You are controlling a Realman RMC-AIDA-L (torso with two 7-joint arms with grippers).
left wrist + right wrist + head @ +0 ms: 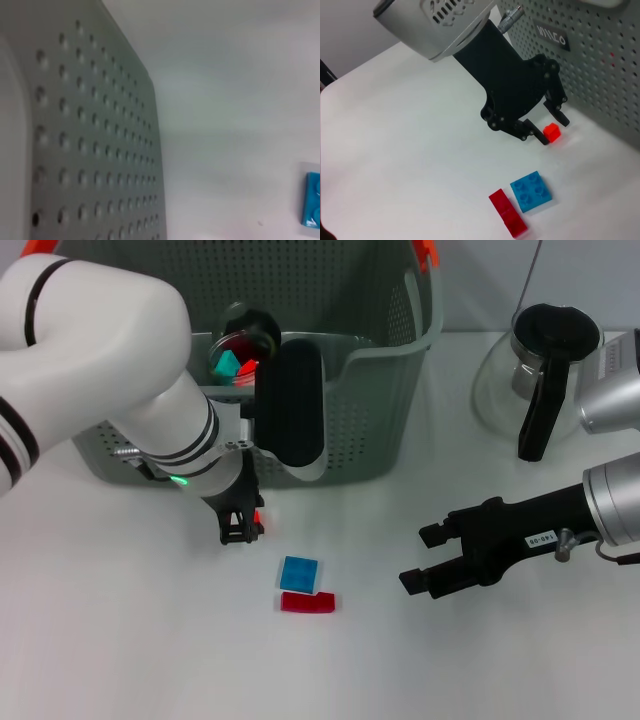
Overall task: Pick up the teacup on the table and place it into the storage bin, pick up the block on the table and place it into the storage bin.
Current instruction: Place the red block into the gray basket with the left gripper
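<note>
1. I take the storage bin [370, 410] as my landmark. It stands at the far side of the table [120, 640], grey-green and perforated, with a black label [551, 34] on its front wall.
2. Inside the bin I can see a dark round thing with red and teal pieces by it. It may be the teacup, but I cannot tell for sure.
3. My left gripper [547, 127] hangs low just in front of the bin's front wall. Its fingers [530, 134] are partly closed around a small red block [551, 132] that sits on the table between them. They do not look closed on it.
4. A blue block [299, 573] and a flat dark red block [308, 602] lie touching each other a little further out from the bin, nearer to me.
5. My right gripper [425, 560] hovers over the table well out from the bin, on the side of the glass pot [530, 370]. It is open and carries nothing.
6. I judge the small red block to be light, stiff, hard plastic, not fragile. Its sides are smooth, so it may slip or pop out if pinched at a corner.
7. I would grip it squarely across two opposite flat sides, low down near the table, with only a light squeeze.
</note>
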